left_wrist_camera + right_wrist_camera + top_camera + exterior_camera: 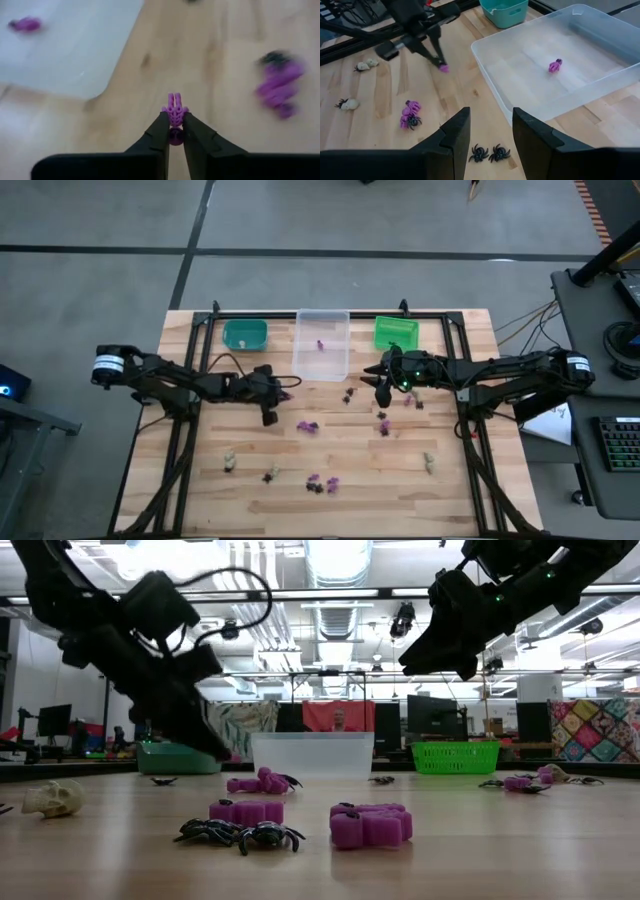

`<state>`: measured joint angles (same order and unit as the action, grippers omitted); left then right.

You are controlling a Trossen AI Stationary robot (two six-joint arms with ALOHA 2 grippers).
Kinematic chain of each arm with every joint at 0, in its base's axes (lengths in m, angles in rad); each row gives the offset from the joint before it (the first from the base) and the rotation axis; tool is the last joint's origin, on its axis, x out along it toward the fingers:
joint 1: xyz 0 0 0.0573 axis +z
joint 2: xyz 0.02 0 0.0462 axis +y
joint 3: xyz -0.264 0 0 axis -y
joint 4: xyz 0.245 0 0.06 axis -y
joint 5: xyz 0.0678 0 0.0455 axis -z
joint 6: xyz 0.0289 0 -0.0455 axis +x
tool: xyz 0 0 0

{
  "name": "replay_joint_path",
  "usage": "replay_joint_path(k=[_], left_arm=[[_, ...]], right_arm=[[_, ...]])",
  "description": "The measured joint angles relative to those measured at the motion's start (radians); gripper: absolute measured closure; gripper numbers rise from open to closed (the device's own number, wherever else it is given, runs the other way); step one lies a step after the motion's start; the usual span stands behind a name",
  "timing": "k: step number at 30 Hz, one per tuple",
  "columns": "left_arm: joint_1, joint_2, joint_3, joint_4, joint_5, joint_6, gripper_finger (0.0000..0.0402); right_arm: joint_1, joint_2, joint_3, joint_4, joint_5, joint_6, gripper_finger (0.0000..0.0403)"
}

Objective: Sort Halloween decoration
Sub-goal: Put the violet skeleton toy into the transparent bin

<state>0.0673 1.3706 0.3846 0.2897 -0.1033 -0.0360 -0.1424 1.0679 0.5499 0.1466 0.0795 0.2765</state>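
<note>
Purple trinket (174, 113) in left gripper (175, 131)

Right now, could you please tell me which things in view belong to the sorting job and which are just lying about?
Belong to the job:
- purple trinket gripped in the left pincer
- purple trinket inside the clear bin
- black spiders
- beige skull
- teal bin, green bin

Just lying about:
- keyboard
- cables

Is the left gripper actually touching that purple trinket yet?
Touching. The left wrist view shows the left gripper with its dark fingers closed against both sides of the purple trinket, no gap between them.
</note>
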Motion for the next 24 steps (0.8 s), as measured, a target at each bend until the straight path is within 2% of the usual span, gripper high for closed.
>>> replay_joint_path(k=[3, 11, 18, 24], left_arm=[[-0.001, -0.033, 0.027, -0.02, 0.036, -0.011, 0.0388], [0.001, -0.093, 0.152, -0.055, 0.036, -0.004, 0.0389], [0.035, -0.04, 0.342, -0.123, 0.017, 0.189, 0.0389], [0.143, 0.067, 0.494, -0.221, 0.015, 0.343, 0.039]], right_arm=[[0.0, 0.0, 0.0, 0.0, 0.0, 0.0, 0.0268], [0.0, 0.0, 0.0, 0.0, 0.0, 0.0, 0.0268], [0.0, 0.0, 0.0, -0.001, 0.0, 0.013, 0.0268], [0.0, 0.0, 0.0, -0.002, 0.0, 0.012, 0.0268]])
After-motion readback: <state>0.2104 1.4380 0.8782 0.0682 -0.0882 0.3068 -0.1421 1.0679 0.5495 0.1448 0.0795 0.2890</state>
